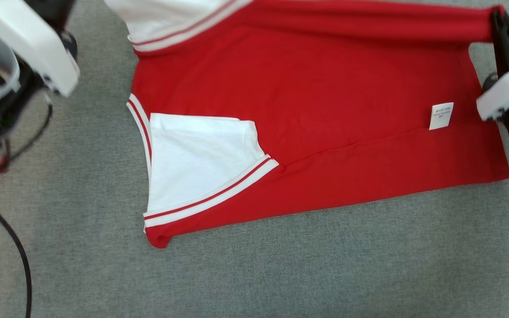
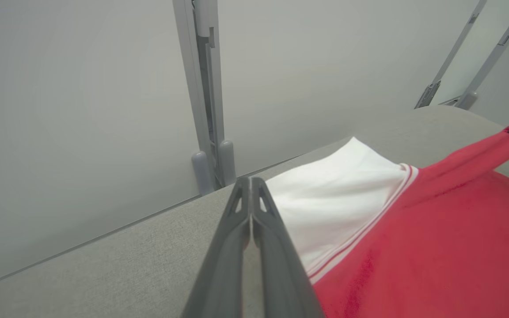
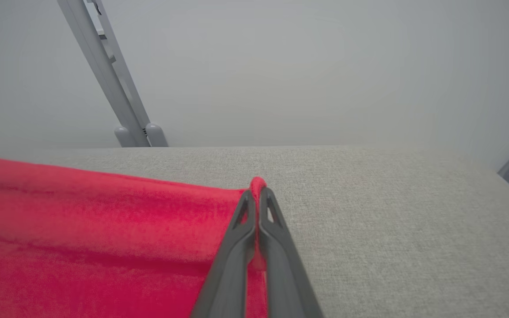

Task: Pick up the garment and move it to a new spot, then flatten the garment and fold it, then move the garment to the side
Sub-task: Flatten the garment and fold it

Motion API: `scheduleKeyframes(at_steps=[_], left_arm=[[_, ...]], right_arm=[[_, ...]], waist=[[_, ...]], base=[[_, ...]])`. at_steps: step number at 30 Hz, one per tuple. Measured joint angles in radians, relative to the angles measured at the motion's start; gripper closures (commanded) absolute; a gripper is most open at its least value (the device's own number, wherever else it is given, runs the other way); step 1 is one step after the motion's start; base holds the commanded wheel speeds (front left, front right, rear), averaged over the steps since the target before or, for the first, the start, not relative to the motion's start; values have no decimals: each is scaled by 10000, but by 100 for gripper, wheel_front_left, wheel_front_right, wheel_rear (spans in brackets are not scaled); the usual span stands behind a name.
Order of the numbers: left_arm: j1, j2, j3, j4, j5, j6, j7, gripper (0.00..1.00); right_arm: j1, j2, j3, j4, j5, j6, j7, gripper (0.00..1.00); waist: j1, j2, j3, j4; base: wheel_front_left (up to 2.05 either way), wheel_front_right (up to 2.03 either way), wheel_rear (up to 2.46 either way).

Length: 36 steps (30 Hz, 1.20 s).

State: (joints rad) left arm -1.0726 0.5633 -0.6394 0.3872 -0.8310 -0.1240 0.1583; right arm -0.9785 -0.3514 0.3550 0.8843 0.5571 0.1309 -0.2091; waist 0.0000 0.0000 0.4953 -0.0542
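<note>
Two hands, both clamped shut. Right hand [image 3: 258, 194] pinches the red hem corner of the garment [image 1: 307, 110] at the upper right of the head view, with that edge raised off the grey counter [image 1: 281, 274]. Left hand [image 2: 250, 183] is closed on the white sleeve [image 2: 334, 198]. The rest of the garment lies flat mid-frame, second sleeve [image 1: 201, 159] folded in. Reads as the fold step. Next: both carry the edge across evenly.
</note>
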Motion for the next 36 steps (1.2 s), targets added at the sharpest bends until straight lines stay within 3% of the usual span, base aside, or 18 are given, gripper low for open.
scheduleKeyframes(at_steps=[10, 13, 18, 26, 36], left_arm=[[3350, 719, 132, -3158, -575, 1225, -552, 100], [4580, 1053, 207, -4410, -721, 1856, -754, 100], [5912, 1174, 234, -5411, -953, 2431, -1074, 100], [6865, 1060, 121, -5703, -1160, 2754, -1340, 100], [7645, 690, -228, -5409, -1398, 2878, -1592, 100]], right_arm=[[1702, -1060, 832, -1112, 932, 0, -489, 100], [2286, -1417, 422, -2042, 872, 0, -525, 100], [3511, -1459, -382, -2968, 570, 0, -535, 100], [4968, -1152, -1290, -3812, 8, 0, -550, 100], [5684, -523, -1921, -3919, -694, 0, -550, 100]], waist=[[0, 0, -607, 343], [0, 0, -722, 448], [0, 0, -866, 565], [0, 0, -1018, 610], [0, 0, -1053, 504]], base=[[0, 0, 0], [0, 0, 0], [0, 0, 0], [0, 0, 0], [0, 0, 0]])
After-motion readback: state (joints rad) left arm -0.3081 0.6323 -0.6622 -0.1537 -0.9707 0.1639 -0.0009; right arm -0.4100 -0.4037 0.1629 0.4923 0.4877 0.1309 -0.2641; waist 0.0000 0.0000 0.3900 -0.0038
